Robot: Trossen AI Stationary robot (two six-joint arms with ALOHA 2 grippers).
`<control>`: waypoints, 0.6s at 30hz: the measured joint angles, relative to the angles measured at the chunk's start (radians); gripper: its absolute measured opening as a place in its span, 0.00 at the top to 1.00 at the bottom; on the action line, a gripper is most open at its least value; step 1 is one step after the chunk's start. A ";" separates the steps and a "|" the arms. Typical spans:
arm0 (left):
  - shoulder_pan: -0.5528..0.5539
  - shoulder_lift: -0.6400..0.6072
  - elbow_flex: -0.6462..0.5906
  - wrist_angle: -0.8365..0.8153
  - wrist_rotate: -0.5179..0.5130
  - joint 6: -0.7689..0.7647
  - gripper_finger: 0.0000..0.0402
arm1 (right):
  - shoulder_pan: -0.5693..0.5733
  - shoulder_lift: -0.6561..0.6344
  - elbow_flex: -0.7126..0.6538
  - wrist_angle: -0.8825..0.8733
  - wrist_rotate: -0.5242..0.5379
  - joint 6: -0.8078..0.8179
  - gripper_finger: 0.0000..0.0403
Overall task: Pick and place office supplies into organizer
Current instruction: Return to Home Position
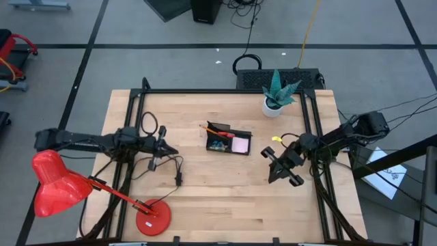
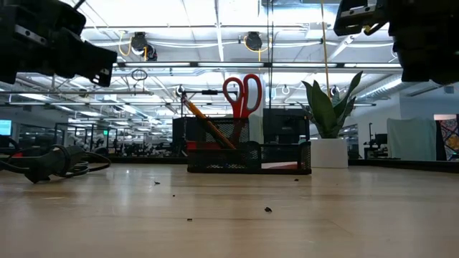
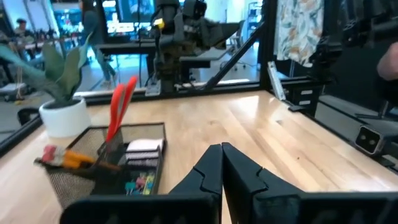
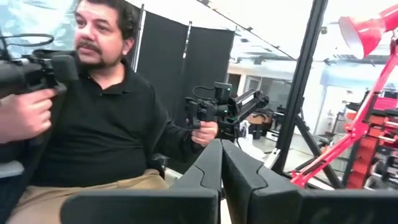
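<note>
The organizer (image 1: pixel 229 140) is sitting mid-desk (image 1: pixel 205 198), holding red scissors (image 2: pixel 242 93) upright and orange pencils (image 2: pixel 208 125) leaning. Left of it the left gripper (image 3: pixel 222 148) is hovering, fingers pressed together; right of it the right gripper (image 4: pixel 221 144) likewise. Beyond, a person (image 4: pixel 99 112) is gripping handles.

The left arm (image 1: pixel 89 141) reaches in from the left side of the worktop (image 1: pixel 218 198). The left tool (image 1: pixel 171 149) hangs above the surface, fingers (image 3: pixel 208 174) pressed together. The right arm (image 1: pixel 341 137) comes in from the right side. The right tool (image 1: pixel 276 166) also hangs clear, fingers (image 4: pixel 208 165) closed tip to tip.
</note>
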State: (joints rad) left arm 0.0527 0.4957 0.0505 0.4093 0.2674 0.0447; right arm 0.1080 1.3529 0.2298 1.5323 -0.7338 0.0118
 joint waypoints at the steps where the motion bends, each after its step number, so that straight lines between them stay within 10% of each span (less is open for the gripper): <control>1: 0.010 0.000 0.000 -0.008 0.001 -0.004 0.98 | -0.008 0.000 -0.003 0.004 -0.003 0.006 1.00; 18: 0.039 0.002 0.000 -0.050 -0.003 -0.024 0.97 | -0.106 -0.011 -0.113 0.036 0.237 0.070 1.00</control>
State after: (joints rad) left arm 0.0914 0.4973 0.0505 0.3595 0.2648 0.0206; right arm 0.0020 1.3422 0.1165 1.5681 -0.4966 0.0820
